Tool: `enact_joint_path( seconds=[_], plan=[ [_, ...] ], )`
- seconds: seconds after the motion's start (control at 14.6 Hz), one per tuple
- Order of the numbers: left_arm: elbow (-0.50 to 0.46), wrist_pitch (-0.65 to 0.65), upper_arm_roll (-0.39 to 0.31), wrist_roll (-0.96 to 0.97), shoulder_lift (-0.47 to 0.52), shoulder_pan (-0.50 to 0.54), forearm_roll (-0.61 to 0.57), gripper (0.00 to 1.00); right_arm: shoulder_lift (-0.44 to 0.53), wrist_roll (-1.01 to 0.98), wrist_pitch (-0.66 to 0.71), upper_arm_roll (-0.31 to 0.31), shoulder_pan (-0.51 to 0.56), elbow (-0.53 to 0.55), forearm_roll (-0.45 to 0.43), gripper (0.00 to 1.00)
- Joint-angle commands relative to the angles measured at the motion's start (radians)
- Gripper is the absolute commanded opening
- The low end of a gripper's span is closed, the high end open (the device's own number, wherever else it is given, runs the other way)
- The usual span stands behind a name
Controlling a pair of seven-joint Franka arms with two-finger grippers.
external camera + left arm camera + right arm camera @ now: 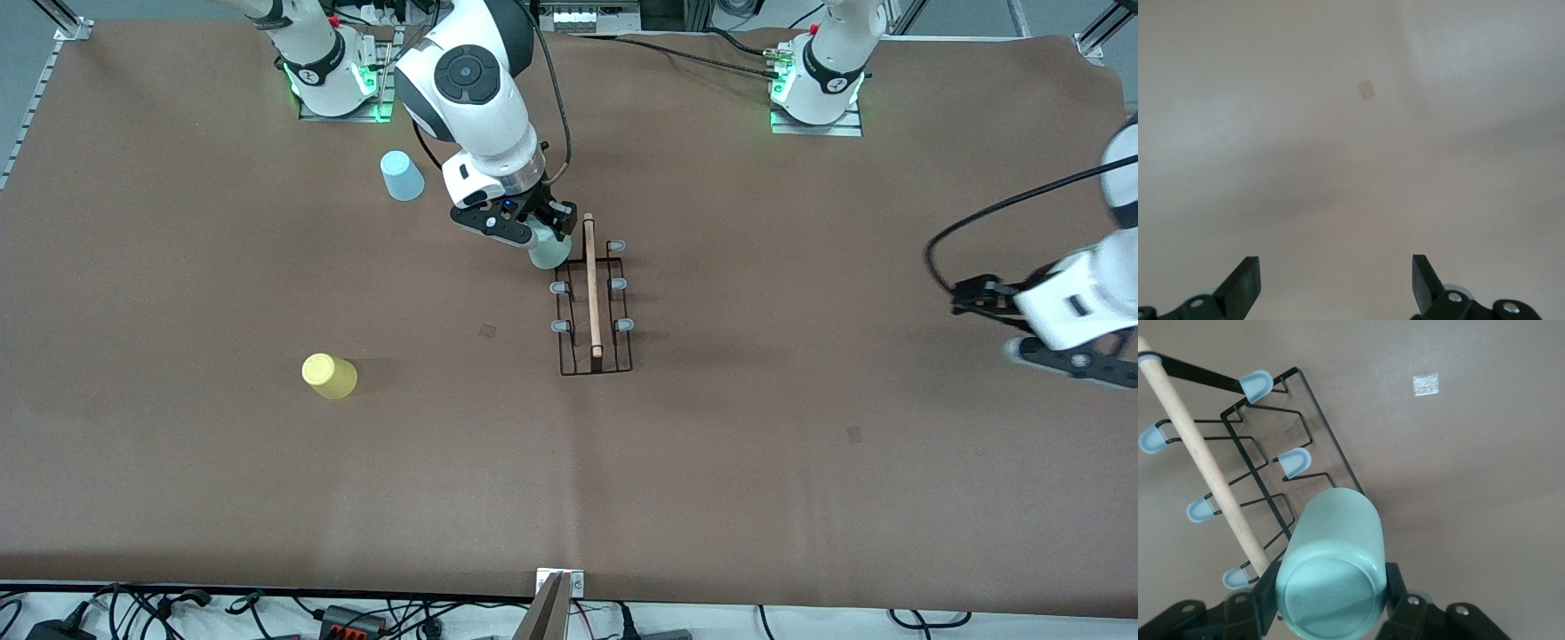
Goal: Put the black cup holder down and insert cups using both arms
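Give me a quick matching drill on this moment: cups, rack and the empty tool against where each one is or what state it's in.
Things:
1. mint green cup
2. yellow cup
3. light blue cup
4. left tool

Places or states:
A. on the table near the right arm's base
B. open, moving over bare table
C. gripped by the right tool over the black cup holder
D. on the table, nearer the front camera than the holder

Pairs: 1-C, 2-D, 3-A, 4-B
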State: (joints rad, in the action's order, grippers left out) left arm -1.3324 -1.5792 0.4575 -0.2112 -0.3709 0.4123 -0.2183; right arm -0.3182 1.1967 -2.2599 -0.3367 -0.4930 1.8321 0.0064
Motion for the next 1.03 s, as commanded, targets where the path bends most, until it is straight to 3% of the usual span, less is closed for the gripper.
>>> enact_joint_path(
  seconds=[0.0,0.14,0.34,0.48,0.62,0.69,0.76,0.96],
  plan=[
    [0.075,0.019,0.004,-0.023,-0.007,0.006,0.010,1.00,-0.025,0.040,-0.009,0.004,-0.024,-0.022,-0.020,0.30],
    [0.078,0.024,0.010,-0.022,0.000,0.022,0.017,1.00,-0.042,0.058,-0.038,0.004,-0.033,-0.020,-0.026,1.00],
    [0.065,0.056,-0.023,-0.019,0.105,0.001,0.034,1.00,-0.039,0.040,-0.037,0.007,-0.024,-0.020,-0.040,1.00],
    [0.009,0.059,-0.191,-0.020,0.174,-0.094,0.146,1.00,-0.003,0.018,-0.018,0.018,-0.001,-0.020,-0.039,1.00],
    [-0.104,0.050,-0.407,-0.014,0.269,-0.235,0.267,1.00,0.049,-0.113,0.058,0.016,0.083,-0.016,-0.032,1.00],
    [-0.158,0.050,-0.512,-0.013,0.318,-0.329,0.272,1.00,0.077,-0.223,0.109,0.016,0.132,-0.011,-0.031,1.00],
    [-0.203,0.033,-0.563,-0.005,0.354,-0.383,0.269,1.00,0.100,-0.352,0.167,0.016,0.199,-0.007,-0.031,1.00],
    [-0.338,-0.024,-0.577,0.102,0.452,-0.454,0.168,1.00,0.125,-0.758,0.223,0.034,0.384,0.016,-0.032,1.00]
  ],
)
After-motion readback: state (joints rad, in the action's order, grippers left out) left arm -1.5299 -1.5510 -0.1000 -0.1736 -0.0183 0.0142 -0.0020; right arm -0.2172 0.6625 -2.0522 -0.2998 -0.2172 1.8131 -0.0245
